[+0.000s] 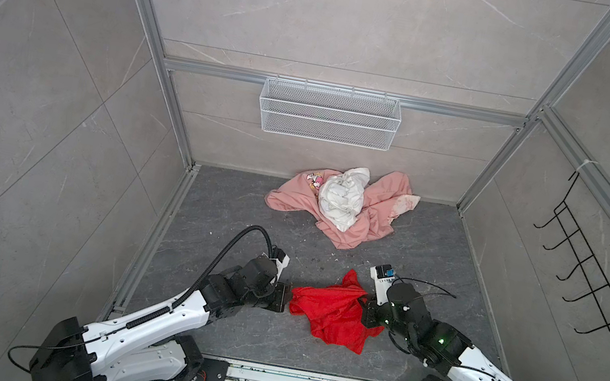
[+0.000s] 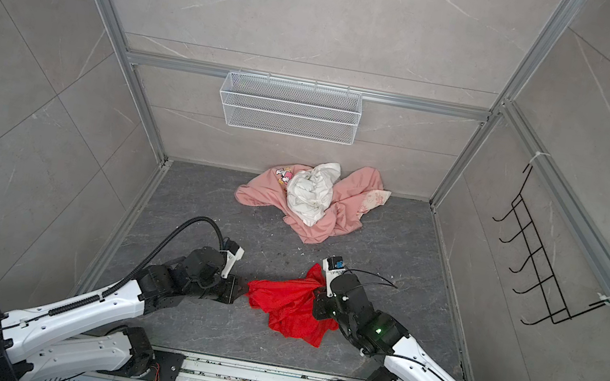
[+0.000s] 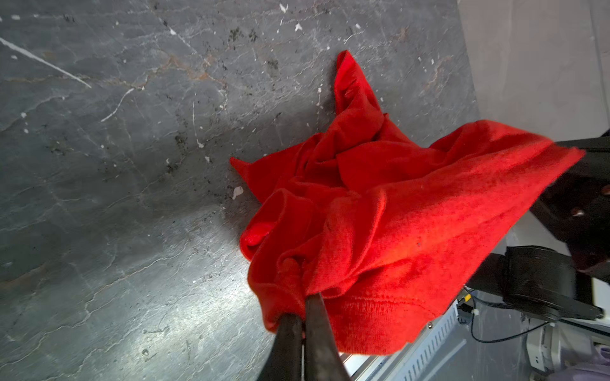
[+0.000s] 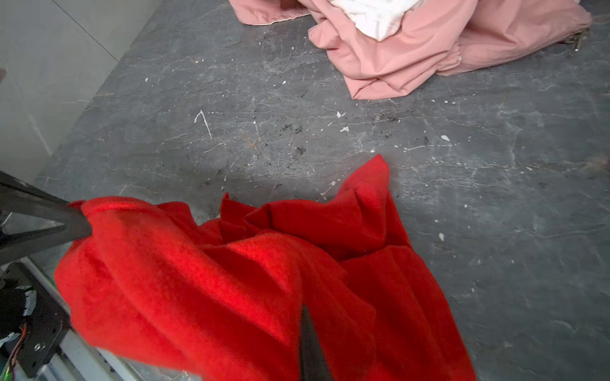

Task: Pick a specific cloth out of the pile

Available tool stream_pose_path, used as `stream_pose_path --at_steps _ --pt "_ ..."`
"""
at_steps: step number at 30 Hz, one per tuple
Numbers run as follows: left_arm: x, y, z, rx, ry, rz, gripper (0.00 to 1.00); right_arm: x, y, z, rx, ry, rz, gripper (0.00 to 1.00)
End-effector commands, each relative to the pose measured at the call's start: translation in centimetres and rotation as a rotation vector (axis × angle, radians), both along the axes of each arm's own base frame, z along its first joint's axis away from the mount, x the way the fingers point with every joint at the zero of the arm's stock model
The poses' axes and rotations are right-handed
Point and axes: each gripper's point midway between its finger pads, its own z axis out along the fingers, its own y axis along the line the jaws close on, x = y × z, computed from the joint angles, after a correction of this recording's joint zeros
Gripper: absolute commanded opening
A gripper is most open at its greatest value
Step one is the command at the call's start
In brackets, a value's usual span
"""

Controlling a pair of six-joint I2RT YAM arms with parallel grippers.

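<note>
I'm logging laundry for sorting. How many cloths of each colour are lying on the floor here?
red cloth: 1
salmon-pink garment: 1
white cloth: 1
Total: 3

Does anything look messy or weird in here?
Yes. The dark floor is littered with white flecks and dark crumbs, mostly between the red cloth and the pink and white pile. They are too small to tell what they are.
</note>
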Motion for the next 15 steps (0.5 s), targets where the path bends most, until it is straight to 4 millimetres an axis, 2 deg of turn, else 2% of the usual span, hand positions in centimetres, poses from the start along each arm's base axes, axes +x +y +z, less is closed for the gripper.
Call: stream_pose_path --at_steps 1,15 --pt "0.2 0.0 -0.9 0.020 -0.009 -0.016 0.00 0.3 -1.2 -1.8 -0.057 0.032 -0.068 0.00" --pt "-0.1 0.8 -5.4 0.085 0.043 -0.006 0.00 -0.2 -2.8 -6.3 -0.171 0.126 -0.126 0.01"
